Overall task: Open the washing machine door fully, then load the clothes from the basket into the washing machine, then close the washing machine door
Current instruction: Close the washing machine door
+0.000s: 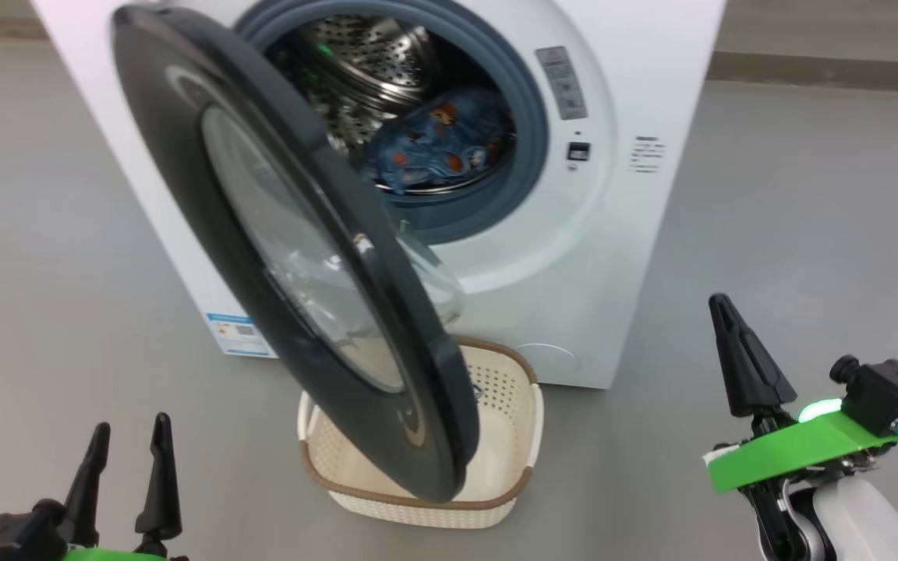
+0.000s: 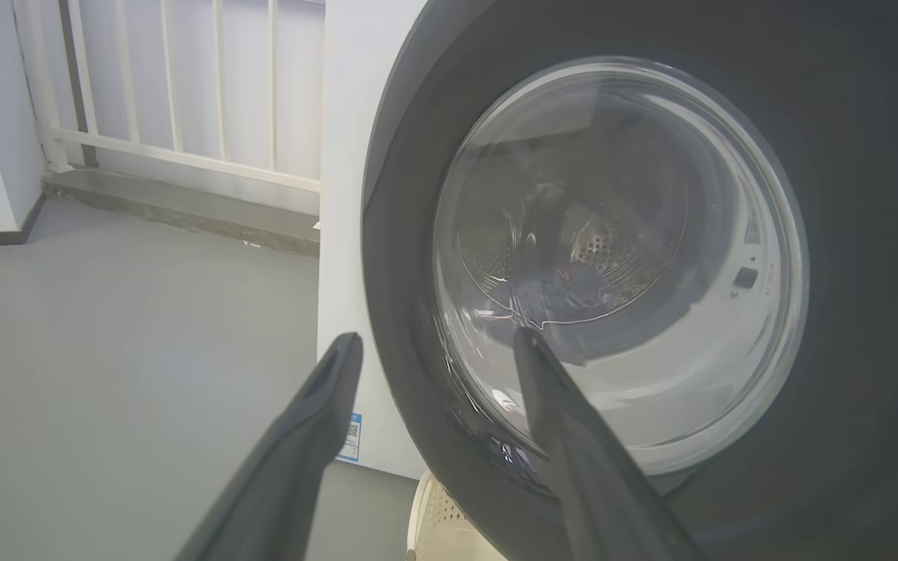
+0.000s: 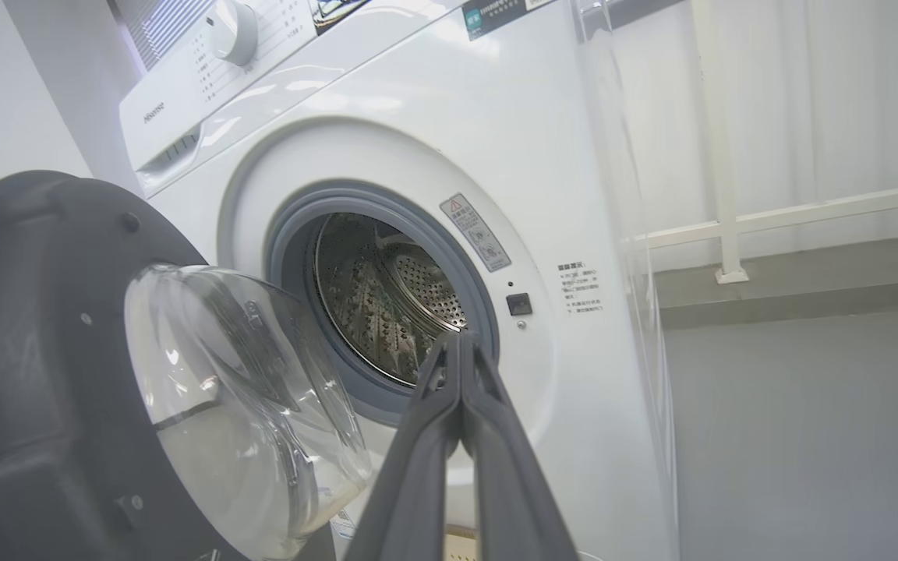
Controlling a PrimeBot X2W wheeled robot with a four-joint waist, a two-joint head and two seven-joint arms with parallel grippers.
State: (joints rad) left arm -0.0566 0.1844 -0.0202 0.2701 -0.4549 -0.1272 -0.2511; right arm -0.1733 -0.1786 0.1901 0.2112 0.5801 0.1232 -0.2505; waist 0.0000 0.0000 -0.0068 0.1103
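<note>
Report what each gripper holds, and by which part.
Nothing is held: the left gripper is open and empty, and the right gripper has its dark fingers shut on nothing.

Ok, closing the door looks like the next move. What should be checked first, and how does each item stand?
1. Clothes inside the drum of the washing machine: ok.
2. Fabric clear of the grey seal: cannot tell, it lies near the front lip.
3. Basket empty: cannot tell, the washing machine door hides part of it.
4. Right gripper shut, empty, outside the opening: ok.
5. Left gripper open, facing the door's outer side: ok.
</note>
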